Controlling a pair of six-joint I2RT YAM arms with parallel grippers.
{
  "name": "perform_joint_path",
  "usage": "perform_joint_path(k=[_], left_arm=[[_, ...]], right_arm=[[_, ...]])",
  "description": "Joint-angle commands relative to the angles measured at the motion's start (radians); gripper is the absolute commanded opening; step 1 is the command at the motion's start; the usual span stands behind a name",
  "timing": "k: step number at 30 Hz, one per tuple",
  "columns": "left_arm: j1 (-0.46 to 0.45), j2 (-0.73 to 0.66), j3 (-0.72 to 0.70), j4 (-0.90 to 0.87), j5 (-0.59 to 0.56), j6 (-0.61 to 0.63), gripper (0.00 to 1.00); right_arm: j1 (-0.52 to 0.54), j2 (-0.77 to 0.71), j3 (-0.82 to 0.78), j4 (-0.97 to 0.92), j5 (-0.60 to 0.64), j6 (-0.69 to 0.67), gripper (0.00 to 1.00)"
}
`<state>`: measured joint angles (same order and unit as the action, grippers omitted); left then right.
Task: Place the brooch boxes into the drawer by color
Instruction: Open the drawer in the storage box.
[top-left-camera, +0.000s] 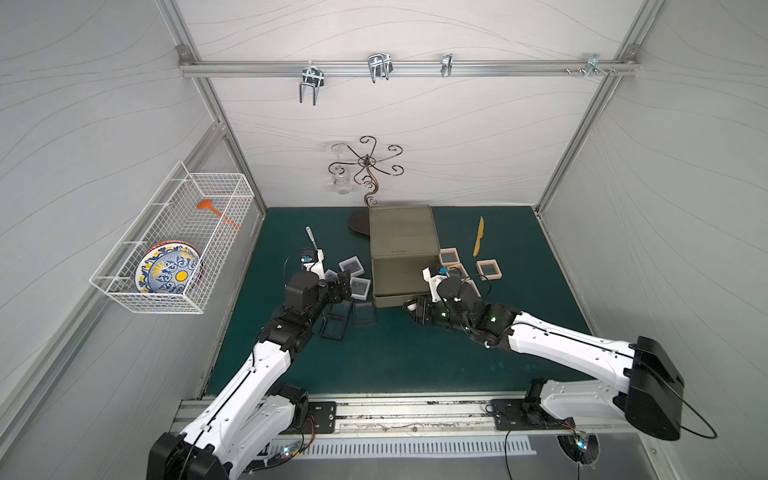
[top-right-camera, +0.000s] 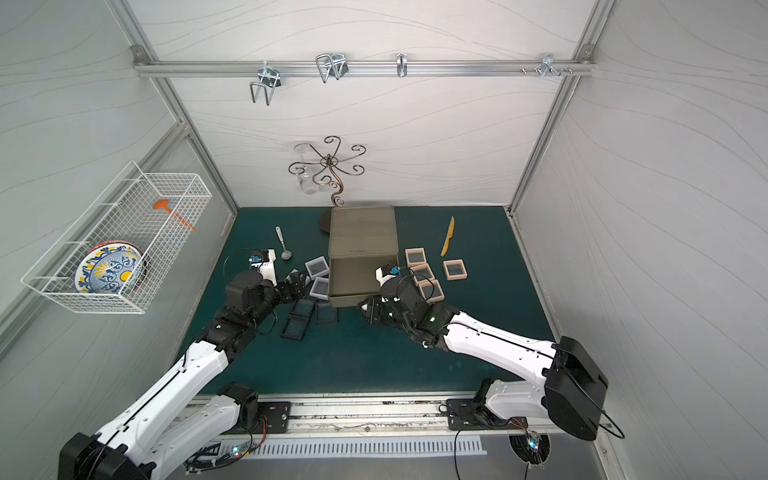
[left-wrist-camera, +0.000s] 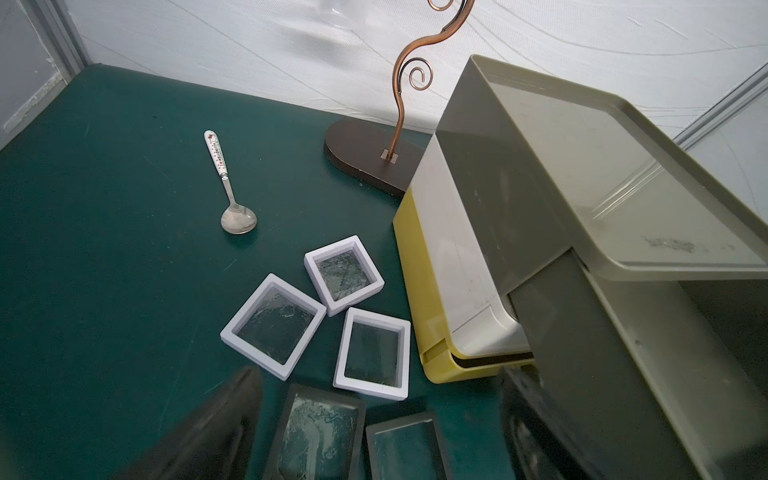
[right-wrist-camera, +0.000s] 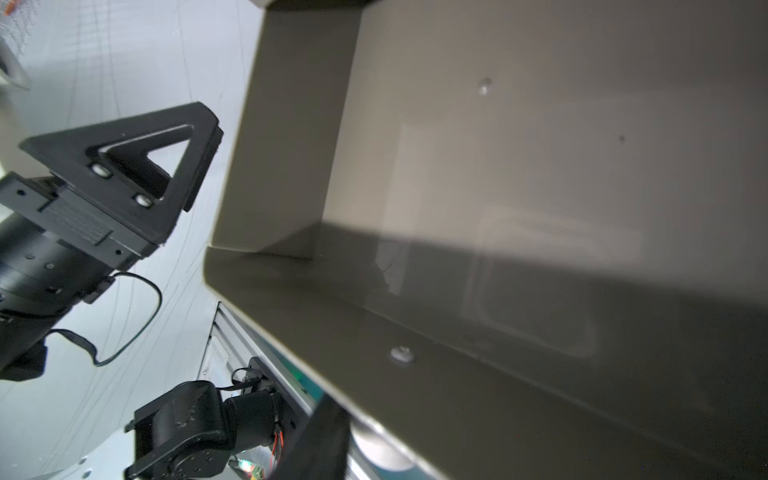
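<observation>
Brooch boxes lie flat on the green mat in three colour groups: white ones just left of the drawer chest, black ones in front of those, and peach ones to its right. The chest's olive-grey top tier stands pulled out and looks empty. The boxes seem light and stiff-rimmed, with thin window film I judge easy to dent, so I'd pinch across two opposite rims, never the centre. My left pincer hangs above the white and black boxes, spread wide and empty. My right pincer sits at the tier's ball knob; whether it grips, I cannot tell. A spoon lies beyond.
</observation>
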<state>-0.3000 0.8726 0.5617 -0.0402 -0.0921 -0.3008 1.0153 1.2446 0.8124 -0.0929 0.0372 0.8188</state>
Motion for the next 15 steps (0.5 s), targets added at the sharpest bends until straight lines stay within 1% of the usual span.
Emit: perform_joint_path(k=[1,3,4,8,10,12,14,15], left_arm=[[0.006,0.009,0.065,0.023,0.012,-0.009,0.92],[0.005,0.009,0.068,0.017,0.011,-0.009,0.92],[0.005,0.008,0.069,0.016,0.008,-0.011,0.92],[0.005,0.006,0.074,0.002,-0.016,-0.018,0.92],[0.005,0.009,0.084,-0.011,-0.026,-0.018,0.92],[0.006,0.014,0.092,-0.022,-0.032,-0.017,0.93],[0.006,0.019,0.096,-0.025,-0.032,-0.021,0.93],[0.006,0.024,0.096,-0.026,-0.03,-0.025,0.93]], right_arm=[[0.01,-0.004,0.0,-0.038,-0.006,-0.015,0.61],[0.012,-0.009,0.008,-0.046,-0.005,-0.026,0.71],[0.013,-0.019,0.01,-0.045,-0.006,-0.036,0.74],[0.056,-0.094,0.023,-0.08,0.051,-0.133,0.78],[0.099,-0.159,0.039,-0.114,0.124,-0.218,0.79],[0.117,-0.229,0.06,-0.158,0.199,-0.303,0.8],[0.106,-0.289,0.092,-0.215,0.318,-0.374,0.82],[0.073,-0.309,0.12,-0.252,0.357,-0.41,0.83]])
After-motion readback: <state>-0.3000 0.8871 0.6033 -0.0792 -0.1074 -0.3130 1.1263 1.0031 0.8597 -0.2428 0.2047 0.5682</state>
